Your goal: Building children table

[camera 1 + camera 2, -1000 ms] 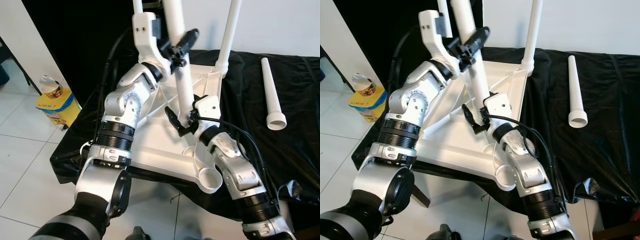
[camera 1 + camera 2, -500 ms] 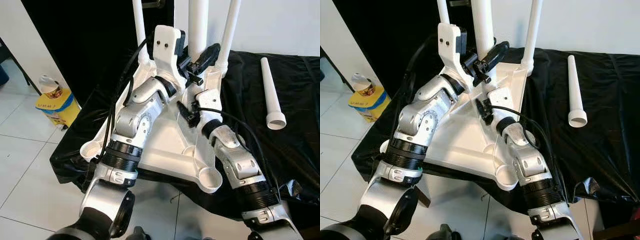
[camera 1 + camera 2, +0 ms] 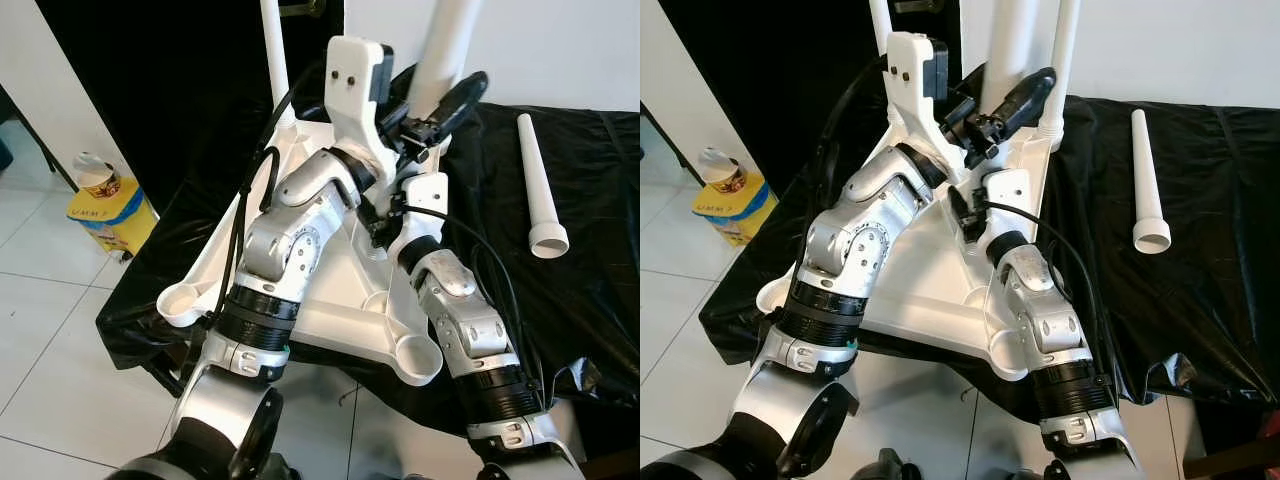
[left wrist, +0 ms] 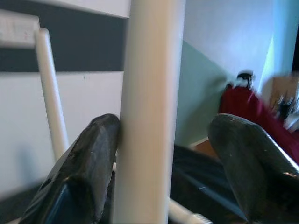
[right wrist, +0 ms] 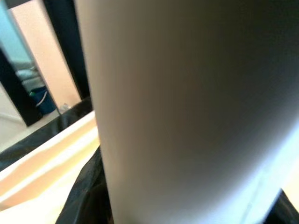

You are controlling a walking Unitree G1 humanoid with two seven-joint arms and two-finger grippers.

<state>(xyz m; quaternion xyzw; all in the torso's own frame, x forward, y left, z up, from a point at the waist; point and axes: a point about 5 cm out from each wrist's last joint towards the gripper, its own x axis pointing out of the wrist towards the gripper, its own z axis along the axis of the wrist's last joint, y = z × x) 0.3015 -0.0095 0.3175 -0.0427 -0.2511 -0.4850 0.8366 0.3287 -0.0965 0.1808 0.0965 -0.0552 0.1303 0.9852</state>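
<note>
1. Where the held leg [image 3: 440,50] leaned over the middle of the upturned white tabletop [image 3: 330,300] a second ago, we now carry it over the tabletop's right-hand part, close to upright and well short of the leg [image 3: 1065,60] already seated at the far right corner.
2. We take this as progress in moving the leg toward a socket; which socket we cannot tell, and the near sockets [image 3: 420,358] and [image 3: 180,303] are open.
3. Our left gripper [image 3: 432,112] holds the leg high up. In the left wrist view one finger [image 4: 88,163] touches it and the other stands apart (a loose, part-open hold).
4. Our right gripper [image 3: 383,225] sits low at the leg's base; its fingers' spread cannot be made out, as the leg [image 5: 187,107] crowds the right wrist view.
5. A spare leg [image 3: 540,190] lies well apart on the black cloth [image 3: 590,290].
6. Edges: the tabletop's near rim overhangs the cloth's edge above the tiled floor [image 3: 60,330]; a yellow carton [image 3: 108,200] stands at our left.
7. Room: the standing legs crowd the far side, while the cloth at our right is open.
</note>
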